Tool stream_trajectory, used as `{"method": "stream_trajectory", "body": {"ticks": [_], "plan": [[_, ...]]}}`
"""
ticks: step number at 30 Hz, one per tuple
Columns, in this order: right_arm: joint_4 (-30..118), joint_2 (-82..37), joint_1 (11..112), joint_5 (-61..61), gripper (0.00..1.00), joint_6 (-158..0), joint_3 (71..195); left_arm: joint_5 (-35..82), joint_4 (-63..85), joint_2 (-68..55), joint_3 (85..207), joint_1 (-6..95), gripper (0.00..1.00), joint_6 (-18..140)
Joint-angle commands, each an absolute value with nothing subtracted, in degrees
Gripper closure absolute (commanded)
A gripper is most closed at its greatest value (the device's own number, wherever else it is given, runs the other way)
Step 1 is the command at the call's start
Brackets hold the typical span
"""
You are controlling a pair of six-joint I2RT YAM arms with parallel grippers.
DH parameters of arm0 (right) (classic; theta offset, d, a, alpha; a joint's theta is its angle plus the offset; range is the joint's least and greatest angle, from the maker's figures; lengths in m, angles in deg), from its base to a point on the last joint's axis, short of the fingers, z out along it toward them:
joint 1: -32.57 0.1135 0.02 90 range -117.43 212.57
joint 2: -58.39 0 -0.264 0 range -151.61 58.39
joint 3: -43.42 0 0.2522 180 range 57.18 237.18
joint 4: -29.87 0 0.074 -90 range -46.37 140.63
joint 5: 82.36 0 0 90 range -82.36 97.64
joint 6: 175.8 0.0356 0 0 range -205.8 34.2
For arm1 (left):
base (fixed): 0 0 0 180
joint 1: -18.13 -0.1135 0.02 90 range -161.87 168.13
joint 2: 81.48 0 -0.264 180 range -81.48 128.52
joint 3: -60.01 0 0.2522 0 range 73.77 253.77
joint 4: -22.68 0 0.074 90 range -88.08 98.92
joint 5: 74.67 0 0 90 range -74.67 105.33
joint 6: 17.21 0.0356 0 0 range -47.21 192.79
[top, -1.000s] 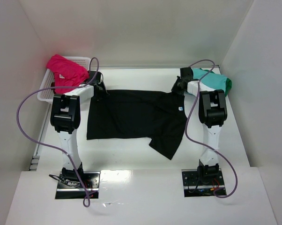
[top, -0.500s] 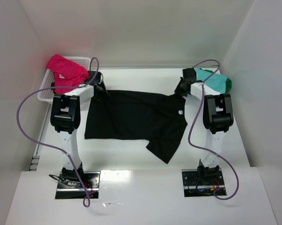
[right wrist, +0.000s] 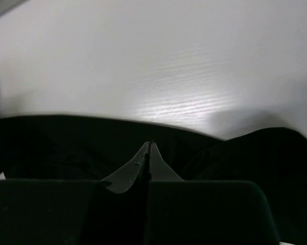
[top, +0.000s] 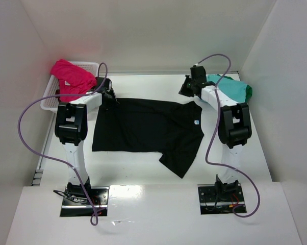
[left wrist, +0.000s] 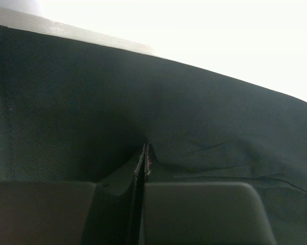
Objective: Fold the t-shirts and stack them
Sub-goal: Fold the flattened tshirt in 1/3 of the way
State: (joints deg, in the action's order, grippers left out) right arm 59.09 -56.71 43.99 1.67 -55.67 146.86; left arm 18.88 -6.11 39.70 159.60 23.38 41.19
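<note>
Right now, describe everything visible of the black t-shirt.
The black t-shirt lies spread nearly flat on the white table, between the arms: soft, matte, lightly wrinkled cloth. A small light-blue neck label shows near its right edge, and what looks like a sleeve juts toward the near right. The left gripper is shut on its far-left corner, puckering the cloth. The right gripper is shut by the far-right corner; whether it pinches cloth I cannot tell.

right gripper (top: 184, 91) off black t-shirt (top: 143, 125), shifted back and leftward
</note>
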Motion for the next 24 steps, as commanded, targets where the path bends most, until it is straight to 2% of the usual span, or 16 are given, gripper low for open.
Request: {"method": "stream_trajectory", "body": {"ticks": [1, 11, 24], "plan": [[59.3, -60.7, 47.1, 2.0, 0.99, -55.8, 148.3, 20.1, -6.7, 37.5, 159.2, 23.0, 1.00, 42.1], [60.5, -60.0, 47.1, 8.2, 0.99, -55.4, 142.6, 20.6, -6.1, 37.5, 158.7, 22.5, 1.00, 42.1], [64.9, -65.4, 47.1, 11.9, 0.99, -57.7, 144.6, 21.2, -6.1, 38.0, 158.1, 22.5, 0.99, 42.6]]}}
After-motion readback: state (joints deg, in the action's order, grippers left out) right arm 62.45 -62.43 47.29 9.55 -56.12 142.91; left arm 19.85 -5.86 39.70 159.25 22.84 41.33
